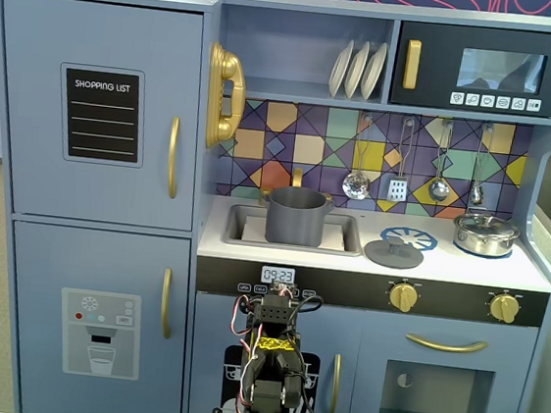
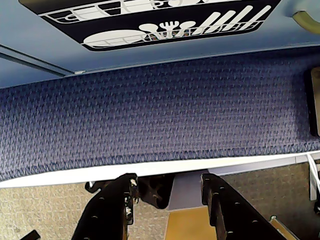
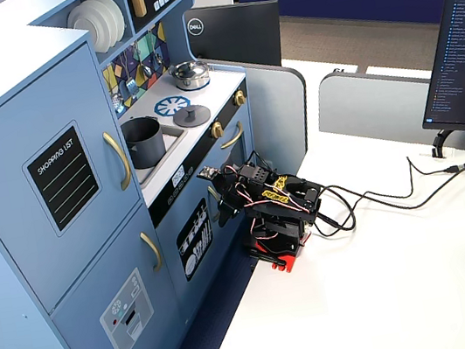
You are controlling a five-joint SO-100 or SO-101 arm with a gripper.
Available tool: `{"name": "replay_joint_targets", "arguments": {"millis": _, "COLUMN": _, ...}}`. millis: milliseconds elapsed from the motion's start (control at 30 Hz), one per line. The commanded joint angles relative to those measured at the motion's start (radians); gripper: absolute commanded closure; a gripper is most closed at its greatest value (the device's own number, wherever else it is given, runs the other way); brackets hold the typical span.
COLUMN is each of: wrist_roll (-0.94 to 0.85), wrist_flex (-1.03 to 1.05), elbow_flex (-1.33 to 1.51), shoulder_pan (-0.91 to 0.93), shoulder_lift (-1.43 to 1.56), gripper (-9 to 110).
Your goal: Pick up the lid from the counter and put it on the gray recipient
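Observation:
The dark-gray lid lies flat on the pale counter, beside the printed blue burner ring. To its left in a fixed view, the gray recipient stands upright in the sink recess, uncovered. The arm sits folded low in front of the kitchen, well below counter height. In the wrist view my gripper is open with nothing between its black fingers. It points down over the table edge toward blue carpet.
A shiny silver pot with its own lid stands at the counter's far end. Utensils hang on the back wall above the counter. On the white table behind the arm run cables, and a monitor stands there.

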Motion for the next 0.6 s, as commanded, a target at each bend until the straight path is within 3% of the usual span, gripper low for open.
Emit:
{"name": "replay_joint_targets", "arguments": {"millis": 0, "wrist_roll": 0.025, "wrist_flex": 0.178, "elbow_flex": 0.000, "shoulder_pan": 0.081, "shoulder_lift": -0.005, "gripper": 101}}
{"name": "replay_joint_targets", "arguments": {"millis": 567, "wrist_roll": -0.003, "wrist_flex": 0.101, "elbow_flex": -0.021, "shoulder_pan": 0.101, "shoulder_lift": -0.006, "gripper": 102}}
